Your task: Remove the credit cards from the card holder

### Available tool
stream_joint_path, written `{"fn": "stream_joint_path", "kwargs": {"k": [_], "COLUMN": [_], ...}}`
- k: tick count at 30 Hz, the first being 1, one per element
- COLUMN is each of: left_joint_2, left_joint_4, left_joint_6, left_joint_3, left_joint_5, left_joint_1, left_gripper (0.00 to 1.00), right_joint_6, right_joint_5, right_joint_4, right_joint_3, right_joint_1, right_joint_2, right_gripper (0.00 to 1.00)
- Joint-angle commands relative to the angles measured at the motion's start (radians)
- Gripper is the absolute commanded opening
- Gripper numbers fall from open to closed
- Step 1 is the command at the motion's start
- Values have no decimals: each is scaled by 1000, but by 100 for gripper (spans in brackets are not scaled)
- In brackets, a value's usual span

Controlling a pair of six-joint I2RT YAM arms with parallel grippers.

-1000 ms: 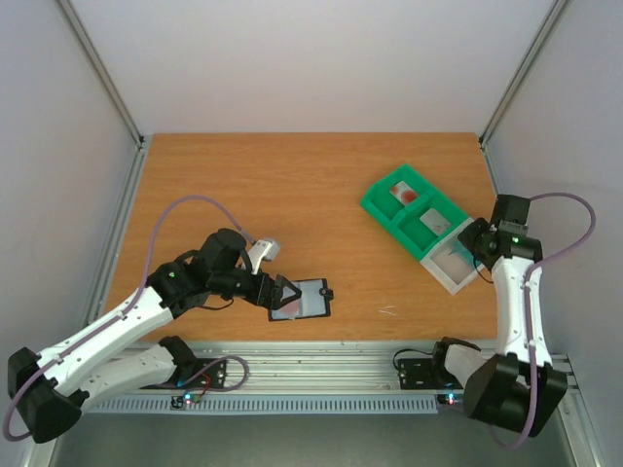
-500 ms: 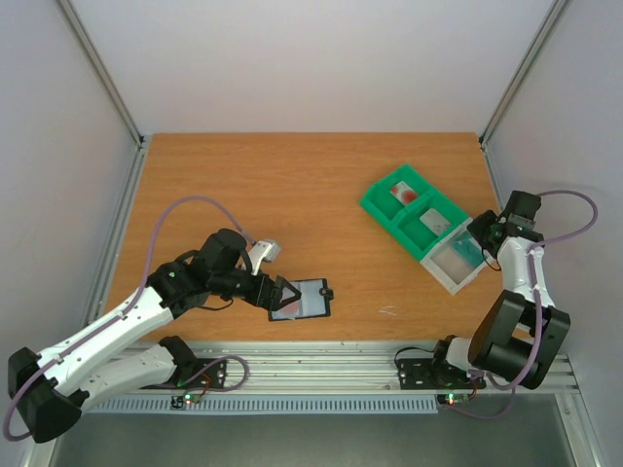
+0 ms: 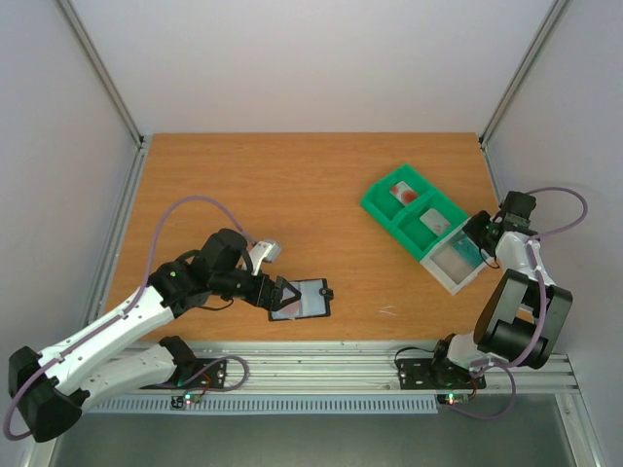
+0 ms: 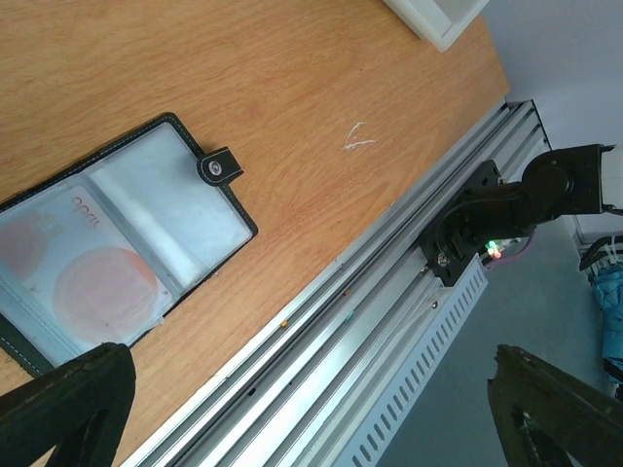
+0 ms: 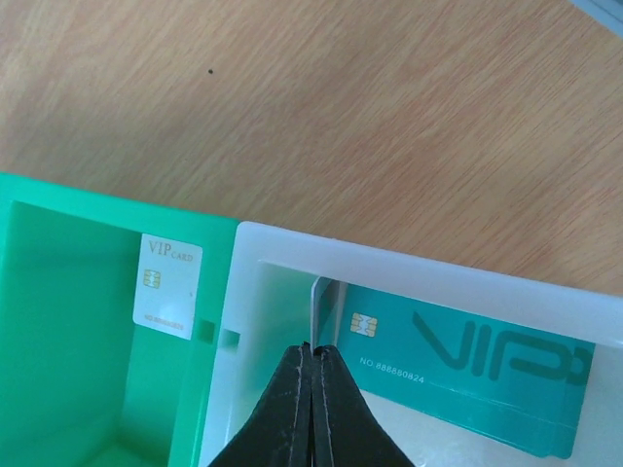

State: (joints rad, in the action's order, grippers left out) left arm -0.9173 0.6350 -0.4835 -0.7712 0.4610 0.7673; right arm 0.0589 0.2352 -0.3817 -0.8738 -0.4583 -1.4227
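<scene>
The card holder (image 3: 310,297) (image 4: 127,248) lies open near the table's front edge, black-rimmed with a blue-grey lining. A pale credit card with a round red mark (image 4: 97,287) sits inside its left pocket. My left gripper (image 3: 279,293) (image 4: 311,389) is open above the holder's left part, its fingers (image 4: 68,404) wide apart and holding nothing. A teal credit card (image 5: 467,375) (image 3: 458,255) lies in the white compartment. My right gripper (image 5: 313,352) (image 3: 479,240) hangs over that compartment, shut, its tips next to the teal card's left end.
A green compartmented tray (image 3: 382,206) with the white compartment (image 3: 458,282) at its near end sits at the right. It holds a white VIP card (image 5: 167,287) and a card with a red mark (image 3: 404,194). The aluminium rail (image 4: 389,321) runs along the front edge.
The right arm has folded back toward its base, elbow rising, while its gripper stays over the white compartment. The left arm and card holder have not moved.
</scene>
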Motion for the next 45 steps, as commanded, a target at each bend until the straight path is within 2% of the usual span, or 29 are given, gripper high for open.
{"fn": "stream_joint_path", "kwargs": {"k": [1, 15, 30, 33, 45], "left_joint_2": [-5, 6, 42, 47, 47], "left_joint_4": [-15, -3, 21, 24, 45], "left_joint_6": [16, 21, 25, 23, 25], "left_joint_3": [-7, -18, -29, -27, -28], "left_joint_5": [14, 2, -24, -26, -74], "left_joint_1": [0, -1, -2, -1, 0], "left_gripper": [99, 99, 99, 99, 99], "right_joint_6": [45, 46, 41, 36, 11], "right_joint_5": [-26, -220, -232, -273, -292], "right_joint_4": [33, -114, -114, -129, -162], "right_joint_3": [2, -68, -82, -96, -118], "right_joint_1": [-6, -7, -6, -6, -6], "right_joint_2": [-22, -76, -146, -158, -161], "right_gripper": [1, 7, 9, 9, 15]}}
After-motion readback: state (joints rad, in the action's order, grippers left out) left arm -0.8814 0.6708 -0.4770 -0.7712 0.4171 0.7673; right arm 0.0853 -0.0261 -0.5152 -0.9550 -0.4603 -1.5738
